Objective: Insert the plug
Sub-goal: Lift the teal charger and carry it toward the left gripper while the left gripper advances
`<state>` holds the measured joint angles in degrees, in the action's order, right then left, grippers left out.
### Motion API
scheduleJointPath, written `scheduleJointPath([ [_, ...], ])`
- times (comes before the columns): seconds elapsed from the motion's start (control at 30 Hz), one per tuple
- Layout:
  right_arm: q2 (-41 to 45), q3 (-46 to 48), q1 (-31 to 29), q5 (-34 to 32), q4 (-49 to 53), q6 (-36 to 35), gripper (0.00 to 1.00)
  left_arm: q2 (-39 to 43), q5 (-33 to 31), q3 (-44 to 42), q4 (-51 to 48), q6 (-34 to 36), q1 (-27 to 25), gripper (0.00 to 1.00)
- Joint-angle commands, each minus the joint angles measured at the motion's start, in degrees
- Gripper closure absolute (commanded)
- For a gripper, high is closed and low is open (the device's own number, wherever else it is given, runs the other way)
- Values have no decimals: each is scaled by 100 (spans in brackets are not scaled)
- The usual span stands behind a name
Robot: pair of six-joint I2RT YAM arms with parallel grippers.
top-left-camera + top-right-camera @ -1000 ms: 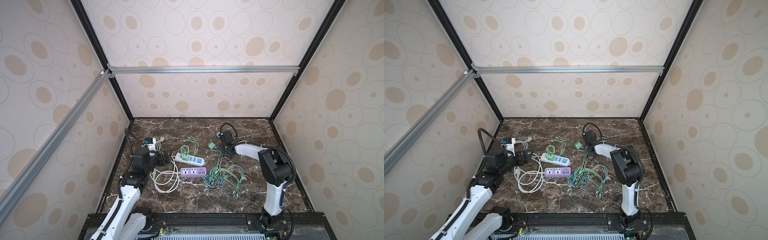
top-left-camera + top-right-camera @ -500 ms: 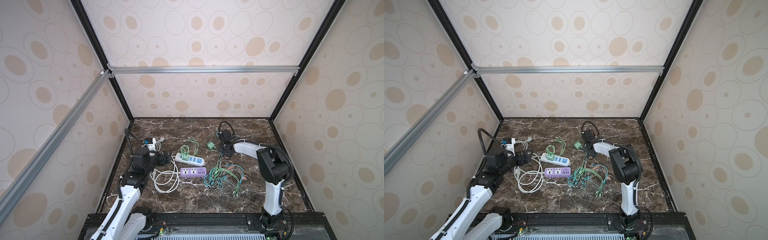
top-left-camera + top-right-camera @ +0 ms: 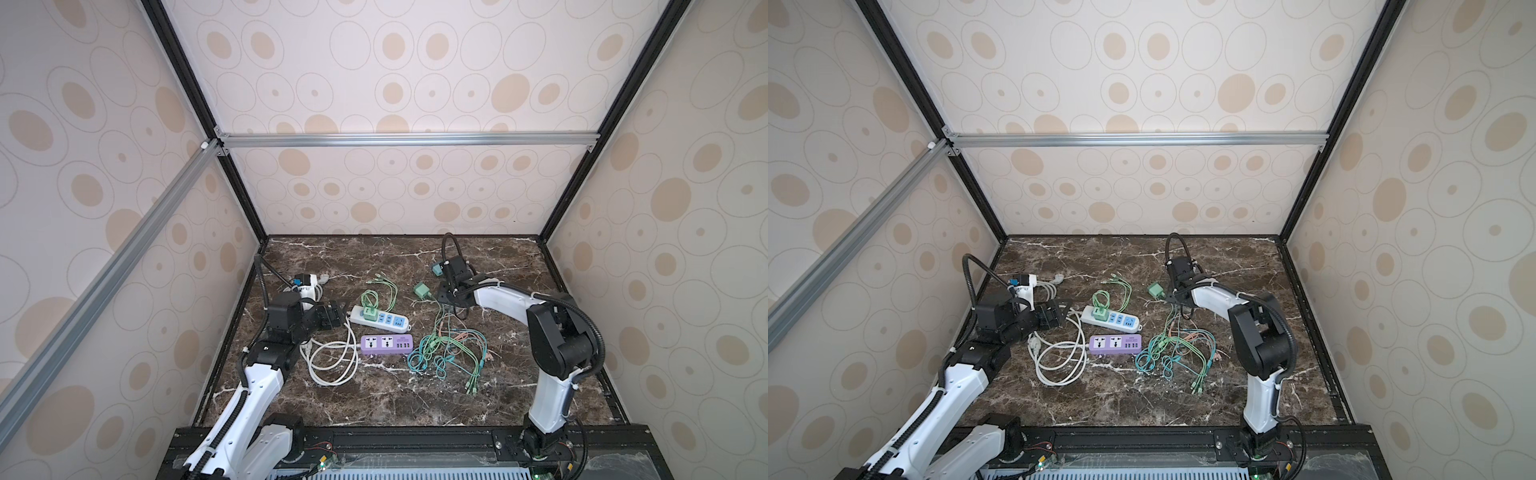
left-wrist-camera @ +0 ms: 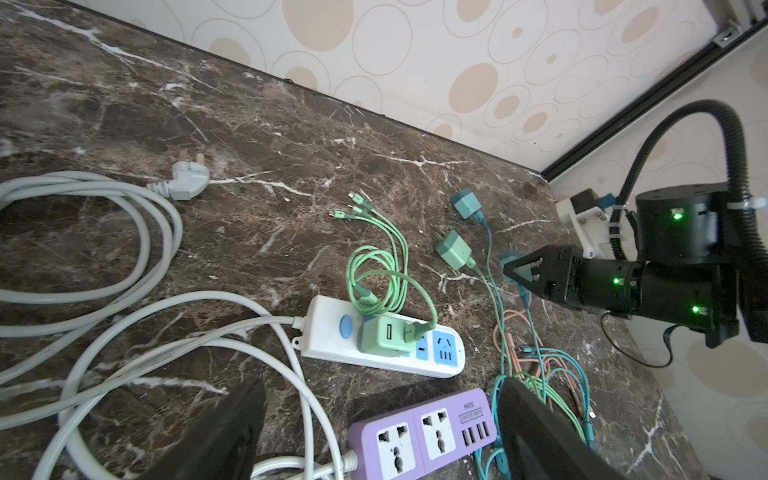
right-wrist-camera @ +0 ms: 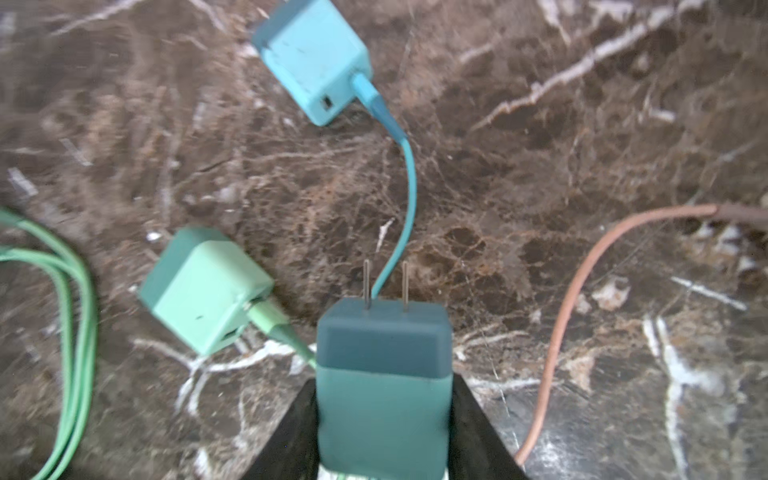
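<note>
— Teal plug (image 5: 384,374), two flat prongs facing away, pinched between the right fingers (image 5: 286,449). So the pickup is the step in hand?
— I judge so. The fingers sit narrow against both its sides, low over the tabletop (image 5: 540,208), just beside a green charger (image 5: 203,286) and near a blue charger (image 5: 311,62). Whether it hangs clear, I cannot tell.
— And the sockets?
— Well apart, toward the middle. The white power strip (image 4: 324,340) already carries a green adapter (image 4: 386,336); its blue end looks free. The purple power strip (image 4: 415,446) beside it shows two empty sockets.
— Next move?
— Probably lift, carry across, turn the prongs down over a free socket, line them up with the slots and press straight. The plug seems tied into the tangle of cables (image 3: 449,353), so it could drag or snag.
— The left fingers (image 4: 224,432)?
— Spread wide, holding nothing, hovering by the cord end of the white strip. They might steady it during the push.
— What differs from a second ago?
— Little. The right arm (image 3: 557,332) has shifted slightly at the elbow; the left arm (image 3: 266,374), both strips and the chargers lie as they did. Those views are too small to show whether the plug was gripped then.
</note>
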<state>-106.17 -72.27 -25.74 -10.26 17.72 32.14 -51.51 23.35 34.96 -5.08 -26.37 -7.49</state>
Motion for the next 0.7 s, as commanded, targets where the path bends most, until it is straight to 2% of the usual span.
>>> scheduleJointPath([
  [0.0, 513, 94, -5, 357, -331, -1006, 66, -8, 590, 85, 309, -94, 31, 12],
  [0.3, 1344, 158, -72, 1687, -400, -2501, 69, -128, 1643, 133, 873, -445, 27, 12],
  [0.5, 1912, 373, -254, 2091, -468, -3327, 70, -243, 2438, 186, 1452, -836, 15, 12],
  [0.67, 2259, 553, -503, 2278, -605, -3944, 70, -358, 2753, 370, 1513, -926, -31, 12],
])
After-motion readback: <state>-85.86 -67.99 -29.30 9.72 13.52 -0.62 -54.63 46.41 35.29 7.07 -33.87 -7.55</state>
